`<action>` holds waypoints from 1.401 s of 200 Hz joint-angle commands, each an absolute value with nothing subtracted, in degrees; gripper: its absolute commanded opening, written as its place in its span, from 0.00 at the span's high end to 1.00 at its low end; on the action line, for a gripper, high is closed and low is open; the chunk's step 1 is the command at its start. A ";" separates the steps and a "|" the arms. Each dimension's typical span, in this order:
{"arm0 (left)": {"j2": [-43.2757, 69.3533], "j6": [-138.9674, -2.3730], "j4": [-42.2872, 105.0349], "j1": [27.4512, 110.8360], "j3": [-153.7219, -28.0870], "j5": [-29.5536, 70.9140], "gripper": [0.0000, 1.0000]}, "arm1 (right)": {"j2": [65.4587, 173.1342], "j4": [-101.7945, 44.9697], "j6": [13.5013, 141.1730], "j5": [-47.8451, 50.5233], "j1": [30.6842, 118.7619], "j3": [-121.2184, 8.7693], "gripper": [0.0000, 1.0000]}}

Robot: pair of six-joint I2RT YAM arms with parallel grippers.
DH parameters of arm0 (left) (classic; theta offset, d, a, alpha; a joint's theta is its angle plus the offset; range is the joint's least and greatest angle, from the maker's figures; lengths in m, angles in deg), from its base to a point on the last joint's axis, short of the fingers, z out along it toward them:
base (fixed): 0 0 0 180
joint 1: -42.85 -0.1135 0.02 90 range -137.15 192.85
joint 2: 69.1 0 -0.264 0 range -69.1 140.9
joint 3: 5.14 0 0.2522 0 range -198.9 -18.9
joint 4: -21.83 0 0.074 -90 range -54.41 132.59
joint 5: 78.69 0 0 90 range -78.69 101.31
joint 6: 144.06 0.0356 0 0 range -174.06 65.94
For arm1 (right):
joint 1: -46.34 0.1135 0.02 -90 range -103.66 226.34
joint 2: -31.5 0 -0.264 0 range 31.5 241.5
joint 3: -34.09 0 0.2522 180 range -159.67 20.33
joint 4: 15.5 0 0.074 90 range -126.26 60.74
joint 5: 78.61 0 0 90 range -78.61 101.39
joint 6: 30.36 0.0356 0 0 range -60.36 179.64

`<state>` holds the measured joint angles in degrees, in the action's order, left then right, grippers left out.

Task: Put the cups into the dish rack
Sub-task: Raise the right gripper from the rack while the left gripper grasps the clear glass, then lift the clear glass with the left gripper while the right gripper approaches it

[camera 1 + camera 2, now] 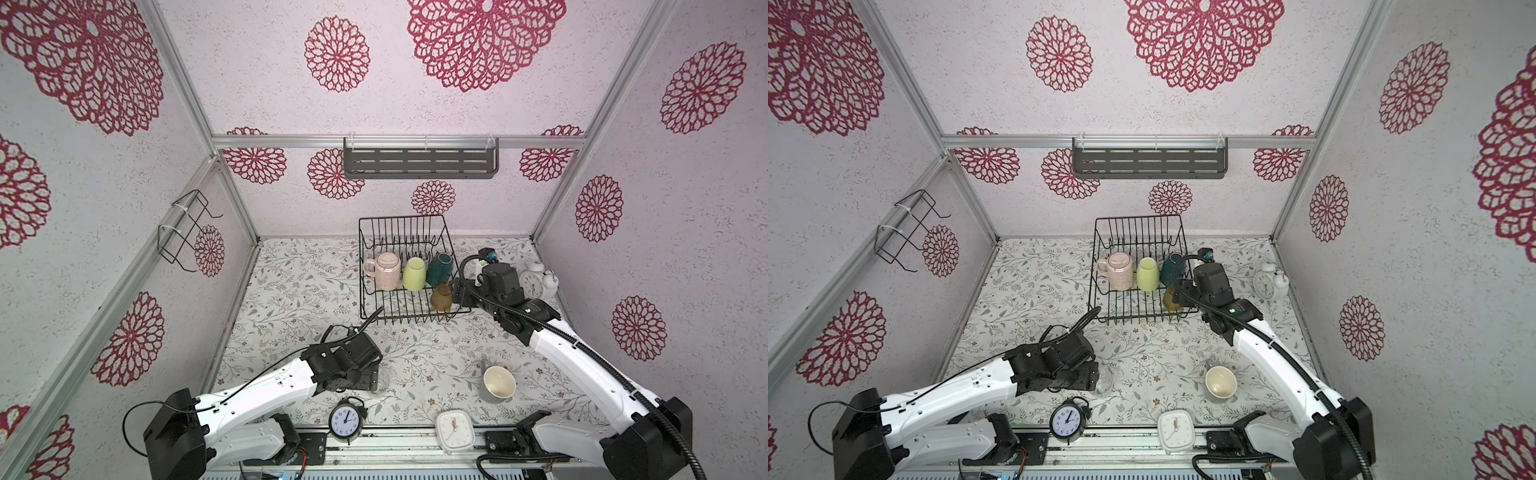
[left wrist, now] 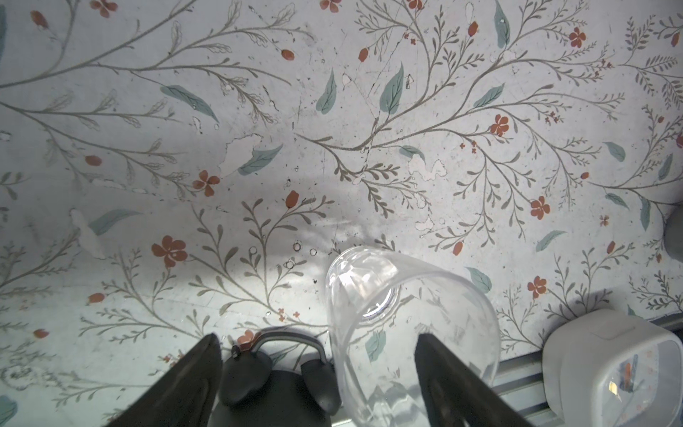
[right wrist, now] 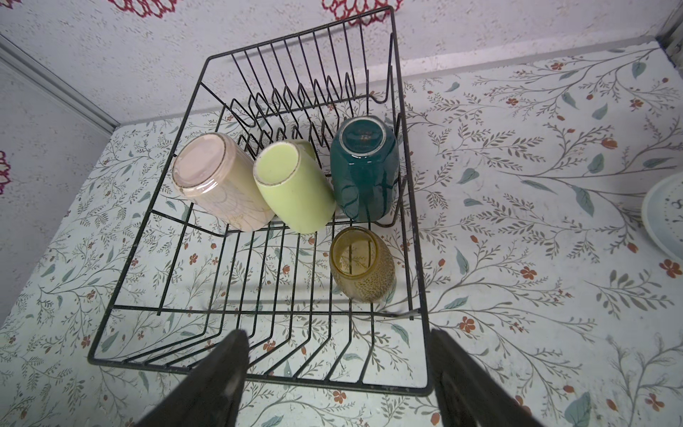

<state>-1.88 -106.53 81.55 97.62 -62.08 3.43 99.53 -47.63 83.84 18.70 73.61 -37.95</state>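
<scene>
Dish rack (image 1: pixel 399 232), a stiff black wire basket, stood by the far edge of the counter (image 1: pixel 291 291), a little right of its middle. Across the rack's middle, mouth down and leaning on the tines, sat the pale pink mug (image 1: pixel 384 270), the yellow-green mug (image 1: pixel 414 274) and the dark teal mug (image 1: pixel 441 268). The grey mug (image 1: pixel 496 384) sat out on the counter toward the near right corner, its cream mouth facing up. Being glazed ceramic, it would likely be heavy, rigid and slick, best pinched over the rim with one finger inside, away from the handle. The amber tumbler (image 1: pixel 441 297) stood mouth down in the rack's near right part. The right gripper (image 3: pixel 337 331) hung above that corner with jaws wide and nothing between them. Smallest, the clear glass (image 2: pixel 399 314) was close to the near edge, just beside the black alarm clock (image 1: pixel 345 419). The left gripper (image 2: pixel 318 334) straddled it with jaws wide, one finger close to its wall, the other apart. Light, thin and brittle, it probably wanted a gentle squeeze across the wall at mid-height. Whether it stood upright could not be told.
</scene>
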 commanded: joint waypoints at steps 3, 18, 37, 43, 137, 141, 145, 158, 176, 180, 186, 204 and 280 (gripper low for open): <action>-0.12 -106.13 78.80 97.88 -61.66 4.21 0.16 | 96.47 -45.88 85.65 18.87 73.65 -37.82 0.20; 1.44 -106.27 77.63 97.79 -60.61 4.88 0.21 | 95.62 -45.63 86.37 18.52 73.61 -37.27 0.21; 2.84 -106.71 76.11 97.54 -59.54 5.49 0.31 | 94.55 -44.86 87.05 18.42 73.59 -36.31 0.20; 3.16 -106.79 75.58 97.44 -59.49 5.73 0.34 | 94.27 -44.51 87.21 18.42 73.58 -35.92 0.20; 1.93 -105.13 72.87 96.84 -62.05 7.06 0.95 | 91.33 -39.23 89.87 13.91 73.52 -32.92 0.20; 1.36 -105.13 72.54 96.84 -62.10 6.85 0.95 | 91.14 -38.58 90.00 13.26 73.50 -32.67 0.20; 0.81 -105.10 72.13 96.75 -62.21 6.64 0.95 | 90.94 -37.90 90.10 12.34 73.50 -32.40 0.20; -1.33 -104.71 70.78 96.18 -62.62 6.28 0.95 | 90.24 -35.18 89.96 8.91 73.55 -31.70 0.19; -4.50 -103.92 68.13 94.51 -63.15 6.71 0.97 | 89.33 -28.87 91.16 0.49 73.51 -29.66 0.11; -5.27 -103.75 67.39 94.05 -63.20 7.06 0.97 | 89.23 -27.69 91.86 -1.12 73.58 -29.35 0.03; -6.41 -103.49 66.03 93.36 -63.30 7.65 0.98 | 89.17 -25.95 93.26 -3.55 73.59 -28.86 0.01; -9.98 -102.88 60.72 91.03 -62.81 10.54 0.99 | 89.74 -19.54 98.22 -10.95 73.63 -26.94 0.01; -16.86 -101.41 41.20 81.09 -62.66 26.46 1.00 | 97.16 -1.32 120.28 -37.06 76.64 -25.87 0.01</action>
